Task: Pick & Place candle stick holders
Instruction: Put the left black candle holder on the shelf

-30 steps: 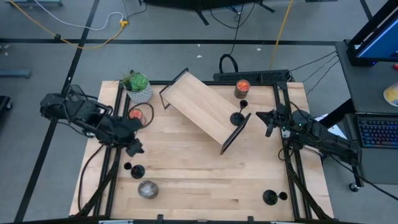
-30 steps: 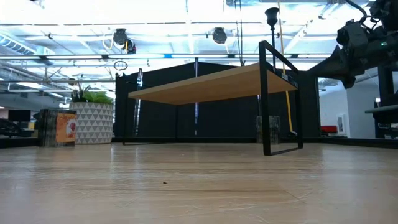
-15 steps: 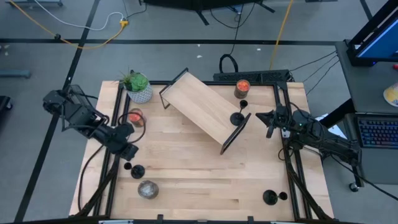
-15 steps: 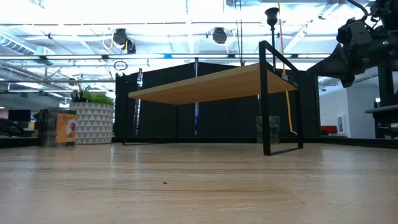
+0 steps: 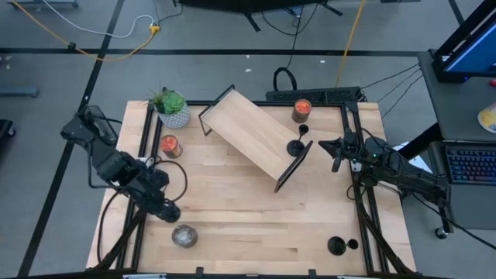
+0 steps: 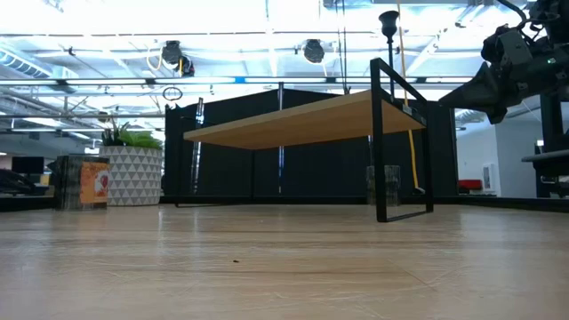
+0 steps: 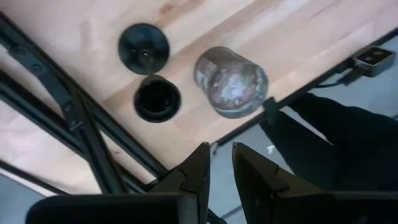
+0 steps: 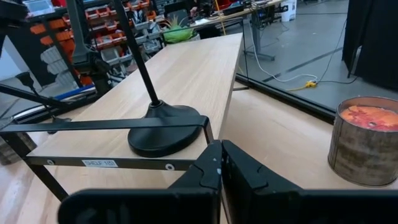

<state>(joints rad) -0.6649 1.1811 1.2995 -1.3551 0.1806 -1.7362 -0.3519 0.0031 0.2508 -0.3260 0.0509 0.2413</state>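
High view shows the left gripper (image 5: 165, 209) lowered over the worktop's (image 5: 248, 225) near-left corner, covering a candle stick holder there; its wrist camera looks straight down on that holder standing upright, round base toward the camera's upper part and cup mouth below it, just beside a mottled grey jar (image 7: 231, 81) close to the worktop edge. The left jaws stand a little apart and hold nothing, and they sit off to one side of the holder, not yet around it. A second holder (image 5: 295, 146) stands upright on the end of the wooden shelf (image 5: 252, 136) set slantwise across the back half, and a third (image 5: 335, 246) rests at the near-right corner. The right gripper (image 5: 335, 147) waits by the right edge, near the shelf end, its jaws pressed together and empty. I judge this to be the approach for picking the near-left holder. The next move calls for shifting the jaws over the thin stem or cup, clear of the jar and the black frame rail (image 7: 68, 106), then lowering and closing.
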